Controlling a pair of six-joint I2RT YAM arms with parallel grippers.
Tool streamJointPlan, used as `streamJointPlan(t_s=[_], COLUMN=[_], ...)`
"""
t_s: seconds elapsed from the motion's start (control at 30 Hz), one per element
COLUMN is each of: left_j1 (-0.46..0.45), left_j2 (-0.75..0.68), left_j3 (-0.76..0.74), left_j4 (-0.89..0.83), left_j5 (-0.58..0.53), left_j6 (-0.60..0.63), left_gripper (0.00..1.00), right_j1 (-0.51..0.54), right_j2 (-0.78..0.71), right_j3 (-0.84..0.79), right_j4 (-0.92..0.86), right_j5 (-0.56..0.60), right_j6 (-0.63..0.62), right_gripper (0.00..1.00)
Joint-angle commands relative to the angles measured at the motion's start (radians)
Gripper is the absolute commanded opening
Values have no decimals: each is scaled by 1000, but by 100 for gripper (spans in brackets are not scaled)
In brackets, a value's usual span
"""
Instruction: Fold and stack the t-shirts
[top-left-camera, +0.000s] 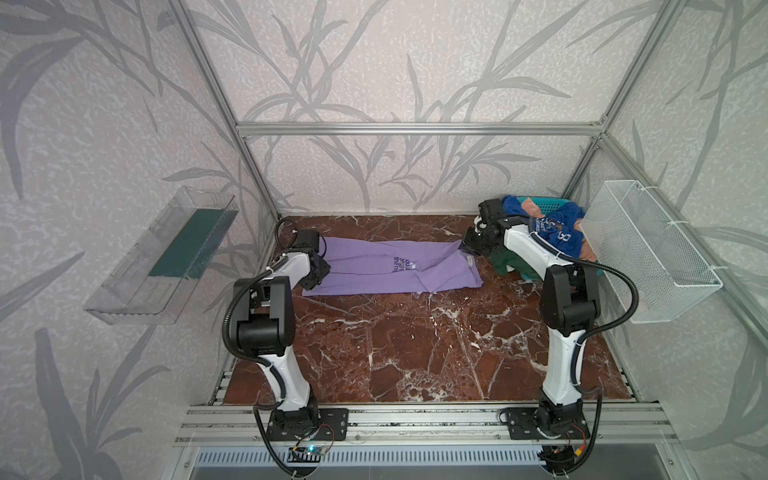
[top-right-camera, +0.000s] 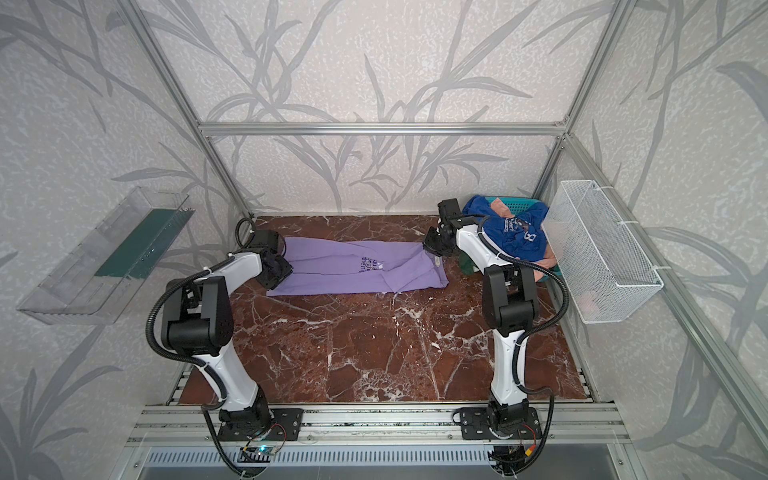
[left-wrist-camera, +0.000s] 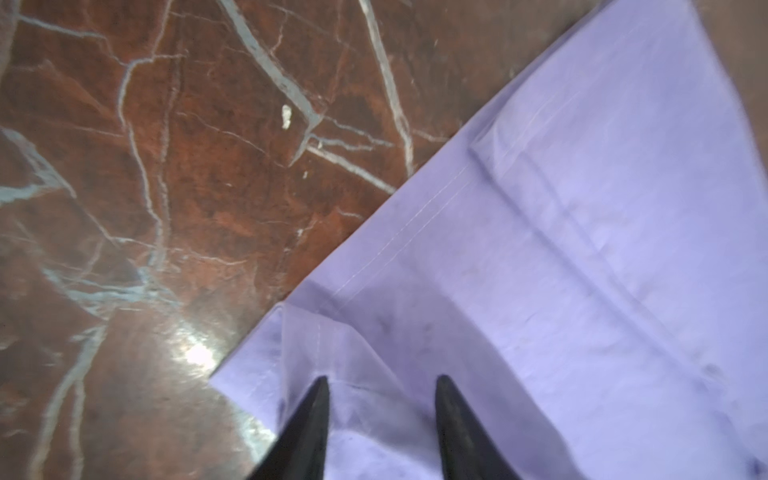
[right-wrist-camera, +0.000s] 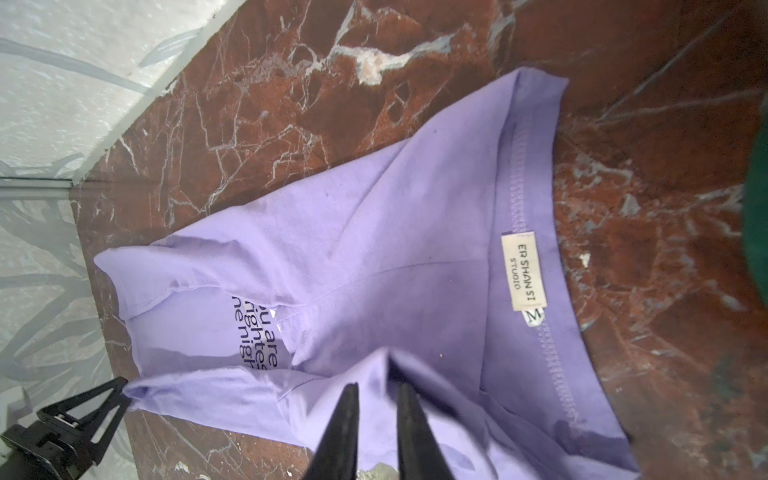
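1. Lavender shirt (top-left-camera: 374, 266): lay on the far half of the table (top-left-camera: 415, 353), sides folded in to a long strip. Hem lay toward the left arm, collar and label (right-wrist-camera: 523, 272) toward the right.
2. Left gripper (left-wrist-camera: 380, 378): fingers spread over the hem corner, nothing pinched.
3. Right gripper (right-wrist-camera: 376, 384): fingers narrowly parted at the collar end, a ridge of cloth standing at the tips. Whether it was gripped could not be told.
4. Blue shirt (top-left-camera: 557, 232), peach shirt (top-left-camera: 532, 206), green shirt (top-left-camera: 505, 259): heaped unfolded in the basket (top-right-camera: 528, 201), far right corner.
5. Risks: cloth clinging to the right fingers would probably drag the collar end and spoil the fold. The rumpled hem corner could skew the next fold.
6. Hidden: print (right-wrist-camera: 257, 332) was mostly under the flaps, the hem edge behind the left arm in both top views, and the basket nearly buried. The number of shirts in the heap was uncertain.
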Motion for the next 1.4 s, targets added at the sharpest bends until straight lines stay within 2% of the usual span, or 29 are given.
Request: streamJointPlan(t_s=[0.0, 0.07, 0.13, 0.37, 0.57, 0.8, 0.97, 1.07, 1.13, 1.23, 1.37], left_j1=[4, 4, 4, -17, -46, -72, -80, -84, -84, -86, -85], left_j2=[-28, -55, -84, -195, -276, -252, -242, -231, -223, -212, -199], left_j3=[12, 1, -16, -134, -216, -200, -211, -213, -212, -210, -203], left_j4=[46, 47, 44, 87, 165, 174, 191, 196, 195, 196, 187], left_j5=[3, -37, -81, -140, -125, -64, -30, -15, -5, 5, 8], left_j6=[52, 77, 102, 136, 153, 146, 131, 122, 119, 116, 113], left_gripper=[54, 59, 62, 67, 70, 70, 70, 70, 70, 70, 70], right_j1=[-12, -12, -12, 29, 115, 226, 264, 267, 268, 270, 273], right_j2=[-5, -30, -53, -138, -162, -43, 38, 81, 100, 131, 160], right_j3=[6, -22, -50, -202, -292, -200, -115, -67, -38, 12, 70], right_j4=[-41, -35, -35, -50, -35, -51, -72, -90, -98, -120, -156], right_j5=[-4, 9, 11, -29, -62, -107, -97, -79, -58, -30, -4], right_j6=[-12, -12, -39, -74, -78, -81, -93, -99, -106, -115, -124], right_gripper=[33, 52, 58, 61, 62, 62, 62, 60, 55, 44, 23])
